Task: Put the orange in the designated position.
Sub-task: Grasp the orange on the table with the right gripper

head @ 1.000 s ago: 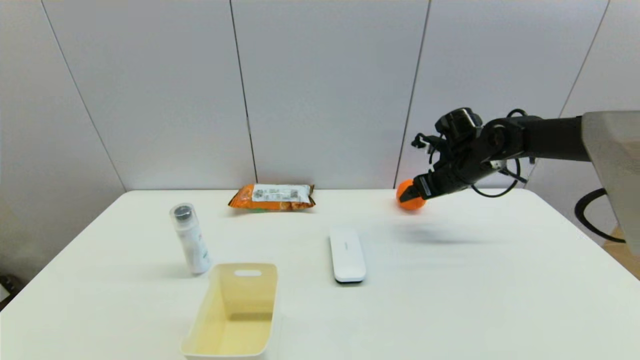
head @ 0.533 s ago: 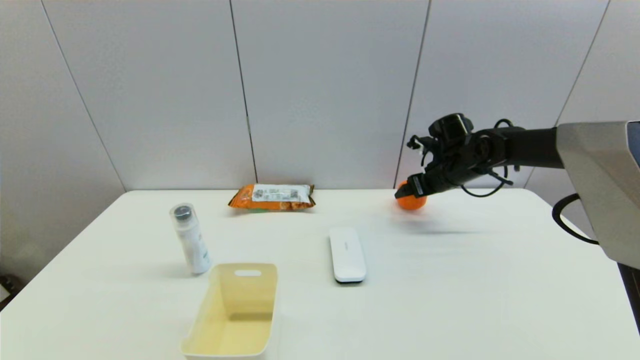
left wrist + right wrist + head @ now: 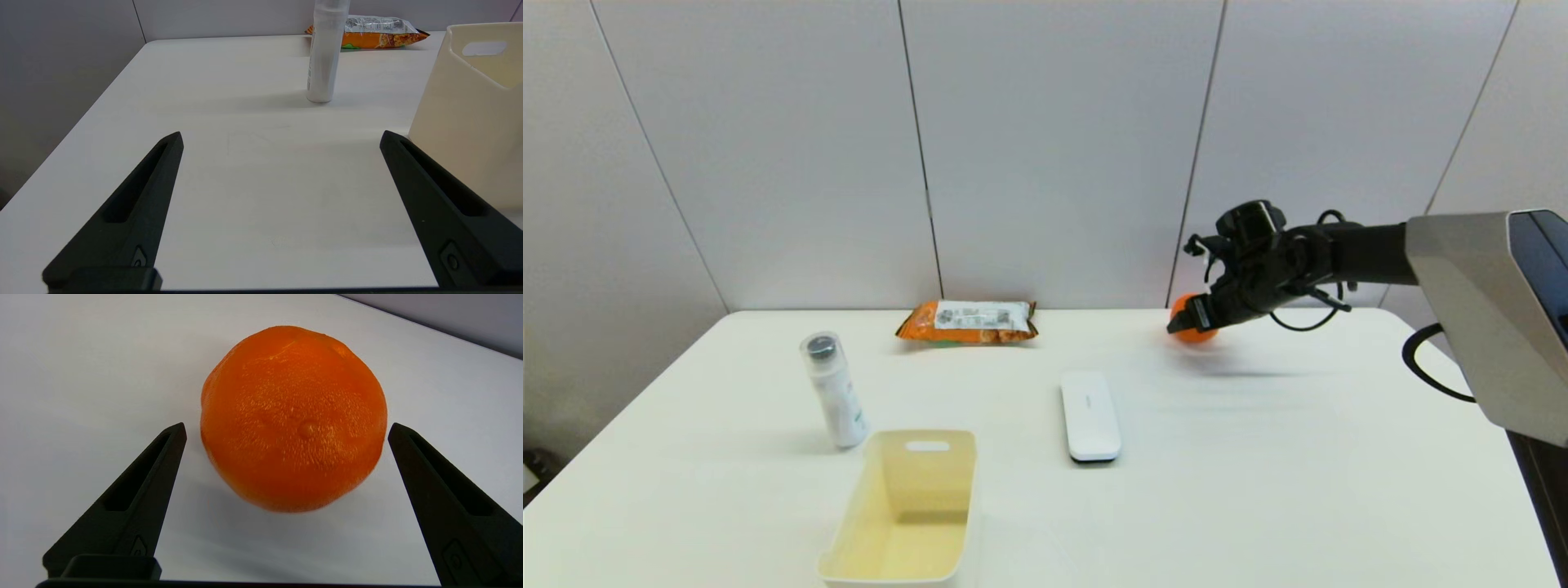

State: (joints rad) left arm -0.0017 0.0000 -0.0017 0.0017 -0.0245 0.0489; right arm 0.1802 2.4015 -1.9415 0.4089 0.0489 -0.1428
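My right claw [image 3: 286, 428] is spread wide, one finger on each side of the orange [image 3: 293, 418] without touching it, so I judge it is lined up for a grasp that is not yet made. The orange sits on the white tabletop [image 3: 1258, 457] at its far right part, near the wall, well apart from the snack packet [image 3: 968, 321] and the white remote [image 3: 1089, 416]. My left claw [image 3: 282, 139] is parked low over the near-left tabletop, also spread apart and empty, beside the cream bin [image 3: 470, 114].

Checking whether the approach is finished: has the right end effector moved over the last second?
Yes. The right end effector has come down and moved in on the orange, which rests level with the snack packet.
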